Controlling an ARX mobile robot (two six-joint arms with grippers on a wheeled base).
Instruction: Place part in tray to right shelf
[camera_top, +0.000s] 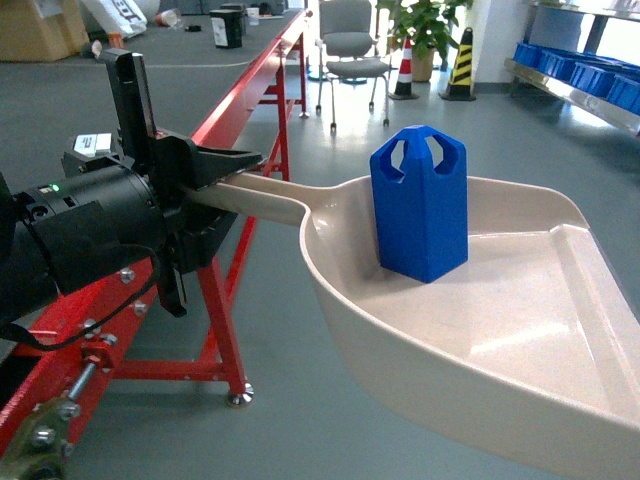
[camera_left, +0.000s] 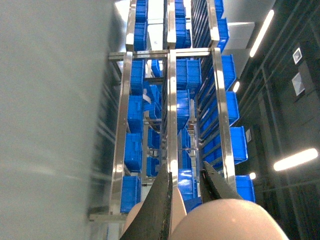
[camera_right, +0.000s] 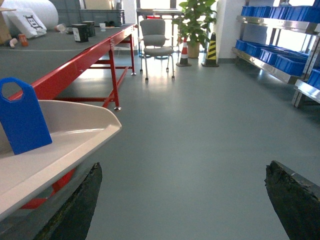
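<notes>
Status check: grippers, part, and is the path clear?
Left gripper shut on tray handle; right gripper open, empty. Part upright in tray, held above the floor. Right shelf ahead; nothing on the floor between.

The tray (camera_top: 480, 330) runs off the head view's right and bottom edges, hiding its mouth.
</notes>
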